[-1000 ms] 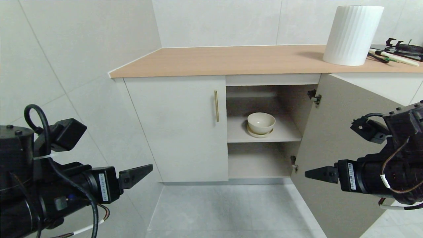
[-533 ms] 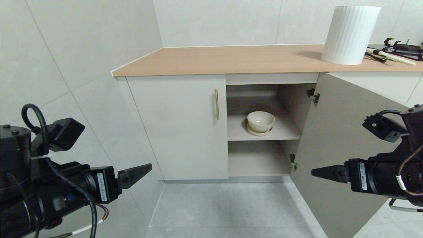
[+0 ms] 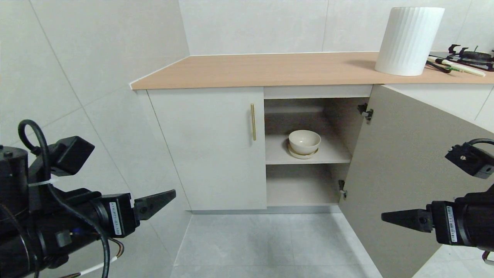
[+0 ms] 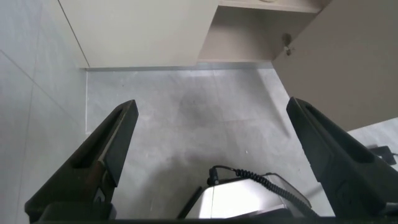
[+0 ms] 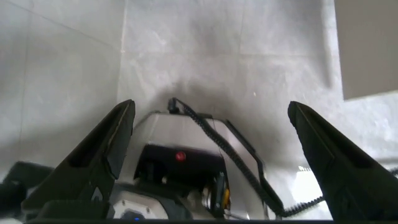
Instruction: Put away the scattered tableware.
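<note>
Left claw [image 3: 160, 197] is spread wide with nothing in it, over the floor [image 3: 270, 243]; right claw [image 3: 397, 218] likewise, fingers [image 5: 112, 149] far apart, nothing gripped, just beside the open cabinet door [image 3: 401, 162]. One bowl [image 3: 304, 141] sits on one plate [image 3: 298, 155] on the cabinet's upper shelf [image 3: 334, 152]. Worktop [image 3: 251, 69] carries one white ribbed canister [image 3: 408, 40] at its right end, with a few utensils [image 3: 457, 66] touching it.

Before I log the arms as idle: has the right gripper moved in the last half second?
Yes. The right gripper has drawn back rightward and lower in the head view, away from the lower door hinge, which stayed put.
</note>
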Controlling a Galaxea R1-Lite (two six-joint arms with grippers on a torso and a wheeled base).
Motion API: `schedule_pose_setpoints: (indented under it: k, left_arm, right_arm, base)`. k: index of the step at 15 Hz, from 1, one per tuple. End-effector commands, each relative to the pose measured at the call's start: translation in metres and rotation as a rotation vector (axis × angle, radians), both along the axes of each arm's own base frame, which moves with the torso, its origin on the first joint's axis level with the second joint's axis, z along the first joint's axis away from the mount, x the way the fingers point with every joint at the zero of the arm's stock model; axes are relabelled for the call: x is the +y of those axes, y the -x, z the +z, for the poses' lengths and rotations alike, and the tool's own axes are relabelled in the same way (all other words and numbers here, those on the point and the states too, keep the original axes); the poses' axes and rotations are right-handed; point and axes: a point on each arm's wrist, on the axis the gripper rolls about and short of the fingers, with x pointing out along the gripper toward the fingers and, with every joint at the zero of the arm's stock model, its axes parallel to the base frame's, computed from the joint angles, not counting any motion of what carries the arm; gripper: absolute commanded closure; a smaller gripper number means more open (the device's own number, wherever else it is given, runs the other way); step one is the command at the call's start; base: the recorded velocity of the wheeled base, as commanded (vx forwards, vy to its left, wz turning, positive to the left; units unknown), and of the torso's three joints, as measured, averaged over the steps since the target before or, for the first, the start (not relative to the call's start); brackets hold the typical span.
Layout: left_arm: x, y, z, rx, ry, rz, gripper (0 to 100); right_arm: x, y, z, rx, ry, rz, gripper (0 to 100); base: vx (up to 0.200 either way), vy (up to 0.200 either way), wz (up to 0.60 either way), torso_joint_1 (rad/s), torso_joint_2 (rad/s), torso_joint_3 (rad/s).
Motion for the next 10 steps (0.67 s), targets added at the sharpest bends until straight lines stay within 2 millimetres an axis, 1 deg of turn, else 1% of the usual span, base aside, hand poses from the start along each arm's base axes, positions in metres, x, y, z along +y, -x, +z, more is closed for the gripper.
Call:
schedule_pose_setpoints:
  k: [1,4,10]
  left_arm:
    - [0.0001,0.0001,0.0001,-0.001,0.001,0.001,0]
    - [0.0001,0.0000,-0.0007,0.003,-0.002,0.000,0]
    - [0.0002,0.0003,-0.0004,0.001,-0.002,0.002,0]
  right_arm:
    - [-0.0039,0.0067,0.0052,-0.019,-0.004,0.005,0]
    - [-0.0056,0.0091,0.0042,-0.013,0.025,0.020,0]
    - [-0.0077,0.0111,0.0031,0.037,0.068,0.022,0]
  base:
    - [0.000,0.000,0.00,0.000,0.00,0.000]
    - [0.000,0.000,0.00,0.000,0.00,0.000]
    - [0.000,-0.200,0.00,0.002,0.00,0.002]
